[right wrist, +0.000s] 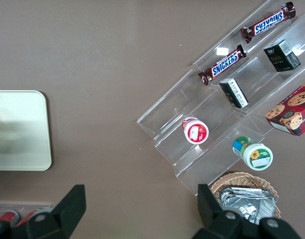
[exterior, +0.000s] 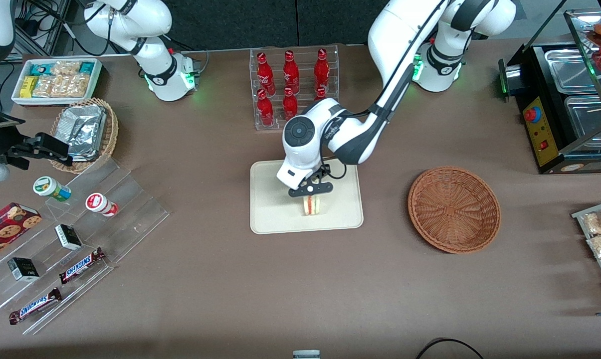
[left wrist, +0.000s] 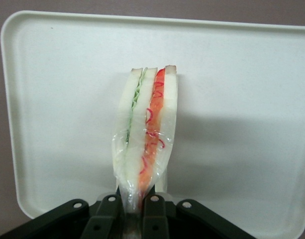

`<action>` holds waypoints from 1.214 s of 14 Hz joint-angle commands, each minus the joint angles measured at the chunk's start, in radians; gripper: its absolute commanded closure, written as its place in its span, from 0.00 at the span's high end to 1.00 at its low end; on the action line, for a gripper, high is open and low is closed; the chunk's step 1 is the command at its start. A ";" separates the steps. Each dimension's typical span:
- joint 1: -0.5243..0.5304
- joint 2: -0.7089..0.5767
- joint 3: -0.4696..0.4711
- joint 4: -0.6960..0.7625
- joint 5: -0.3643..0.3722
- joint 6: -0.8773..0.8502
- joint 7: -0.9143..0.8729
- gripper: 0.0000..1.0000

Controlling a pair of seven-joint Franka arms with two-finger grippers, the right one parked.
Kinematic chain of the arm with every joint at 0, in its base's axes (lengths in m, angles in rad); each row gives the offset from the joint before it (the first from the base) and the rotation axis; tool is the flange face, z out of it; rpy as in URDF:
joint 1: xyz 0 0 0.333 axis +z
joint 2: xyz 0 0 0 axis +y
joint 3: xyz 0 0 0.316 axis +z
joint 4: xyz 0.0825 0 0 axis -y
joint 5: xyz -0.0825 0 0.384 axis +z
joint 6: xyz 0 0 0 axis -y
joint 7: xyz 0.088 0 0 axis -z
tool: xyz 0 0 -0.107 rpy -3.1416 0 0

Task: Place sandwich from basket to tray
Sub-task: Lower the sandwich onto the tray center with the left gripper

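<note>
The sandwich (exterior: 310, 205), a plastic-wrapped wedge of white bread with green and red-orange filling, is at the cream-white tray (exterior: 270, 219). My left gripper (exterior: 310, 195) is over the tray and shut on the sandwich's wrapped tip. In the left wrist view the sandwich (left wrist: 145, 134) stands between the fingers (left wrist: 154, 214), with the tray (left wrist: 242, 99) below it. I cannot tell whether the sandwich touches the tray. The reddish-brown wicker basket (exterior: 454, 209) sits empty beside the tray, toward the working arm's end of the table.
A clear rack of red bottles (exterior: 293, 85) stands farther from the front camera than the tray. A tan wicker basket with foil packets (exterior: 88, 132), a white snack bin (exterior: 56, 80) and a clear stepped display (exterior: 71, 249) lie toward the parked arm's end. A warmer case (exterior: 569, 99) stands at the working arm's end.
</note>
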State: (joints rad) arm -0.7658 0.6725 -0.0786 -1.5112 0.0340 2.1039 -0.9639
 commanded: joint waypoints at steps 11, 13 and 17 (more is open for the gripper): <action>-0.044 0.044 0.016 0.048 0.007 -0.012 0.001 1.00; -0.040 0.003 0.019 0.046 0.007 -0.039 -0.006 1.00; -0.004 -0.128 0.029 0.048 -0.002 -0.189 -0.024 1.00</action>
State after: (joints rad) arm -0.7901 0.6338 -0.0564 -1.4479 0.0356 1.9869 -0.9681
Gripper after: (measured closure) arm 0.000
